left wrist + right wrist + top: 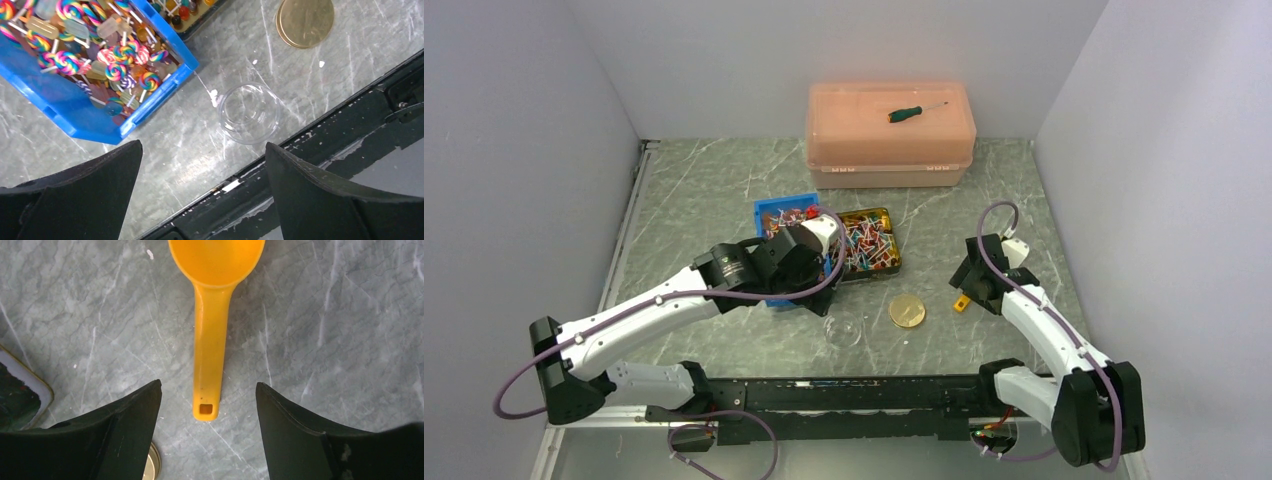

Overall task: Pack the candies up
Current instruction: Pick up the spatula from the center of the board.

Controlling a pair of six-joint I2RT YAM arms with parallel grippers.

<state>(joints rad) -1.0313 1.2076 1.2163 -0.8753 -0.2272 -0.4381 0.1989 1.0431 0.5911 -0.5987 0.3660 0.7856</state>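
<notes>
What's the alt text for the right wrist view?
An orange scoop lies flat on the grey marbled table, its handle pointing between the open jaws of the right end effector. A dark tin shows its corner at left.

Item, my left arm [639, 315] and my right arm [1046, 325]: white tapered link shells, black cylindrical joint housings and blocky black shoulder units, both mounted on a black rail [844, 400] with scuffed, chipped paint. Item, one lilac cable [519, 385] per arm, running loose along the links in wide loops. Item, my left gripper [202, 150] and my right gripper [208, 385]: two matte black wedge-shaped fingers [75, 200] each, broad at the root and narrowing to a point, the right pair flecked with small pale scuffs.
</notes>
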